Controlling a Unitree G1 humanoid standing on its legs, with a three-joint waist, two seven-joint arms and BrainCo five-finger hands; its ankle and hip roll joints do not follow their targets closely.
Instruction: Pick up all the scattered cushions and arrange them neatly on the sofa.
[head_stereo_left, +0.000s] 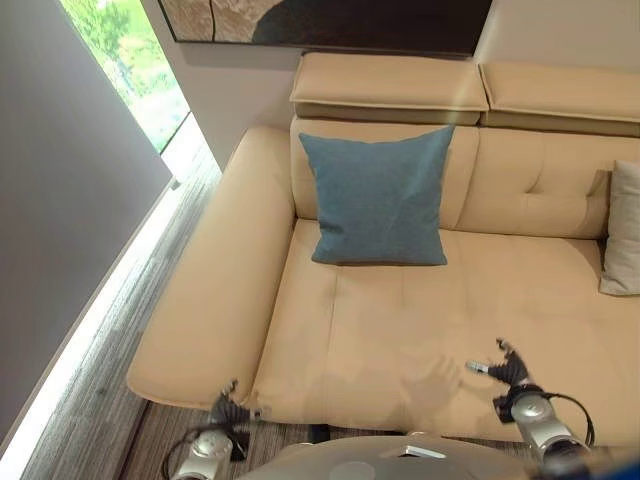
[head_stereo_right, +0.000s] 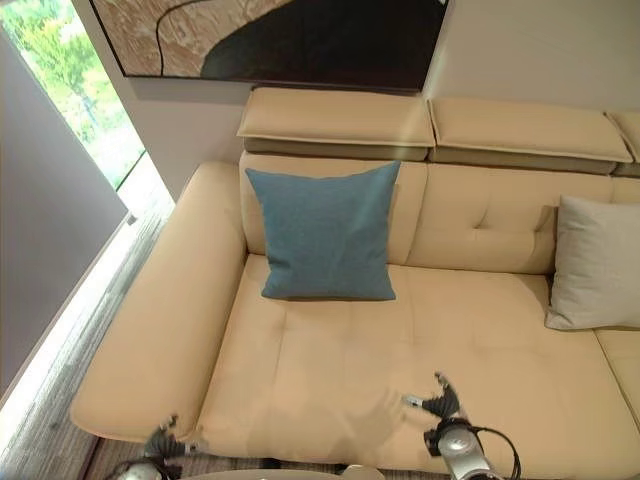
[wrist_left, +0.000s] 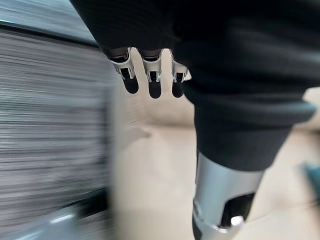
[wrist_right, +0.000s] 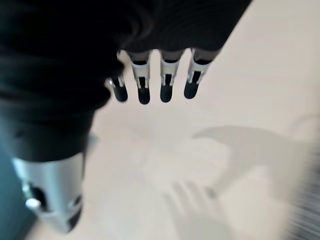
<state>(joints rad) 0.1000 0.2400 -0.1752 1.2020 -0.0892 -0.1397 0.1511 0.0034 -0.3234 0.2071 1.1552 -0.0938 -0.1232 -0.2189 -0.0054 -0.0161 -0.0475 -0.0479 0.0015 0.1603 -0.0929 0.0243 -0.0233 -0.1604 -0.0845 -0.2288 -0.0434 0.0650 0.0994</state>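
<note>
Item 1: cream leather sofa (head_stereo_left: 400, 320), tufted seat, broad padded arm (head_stereo_left: 215, 300) on the robot's left, 3 raised headrest sections along the back. Seat surface bare in front.

Item 2: square blue-grey fabric cushion (head_stereo_left: 380, 197). Stands upright on the seat, leaning against the backrest near the sofa's left arm, bottom edge on the seat. Squared to the back, so judged already arranged.

Item 3: pale grey fabric cushion (head_stereo_right: 600, 263). Propped upright against the backrest toward the robot's right, well apart from the blue-grey one. Also judged in place.

Item 4: left hand (head_stereo_left: 230, 408). Low at the sofa's front edge by the left arm. Fingers (wrist_left: 150, 80) extended and relaxed in its wrist view, holding nothing.

Item 5: right hand (head_stereo_left: 508, 368). Over the front of the seat, to the right. Fingers (wrist_right: 165, 82) straight and spread, empty; its shadow falls on the leather beneath.

Item 6: grey wood-plank floor (head_stereo_left: 110, 400) beside the sofa, running to a bright window (head_stereo_left: 130, 60); dark framed picture (head_stereo_right: 290, 40) on the wall above.

Status: both hands free, probably because the cushions are already in place; 2 cushions seated, task judged near completion, barring cushions lying elsewhere.
</note>
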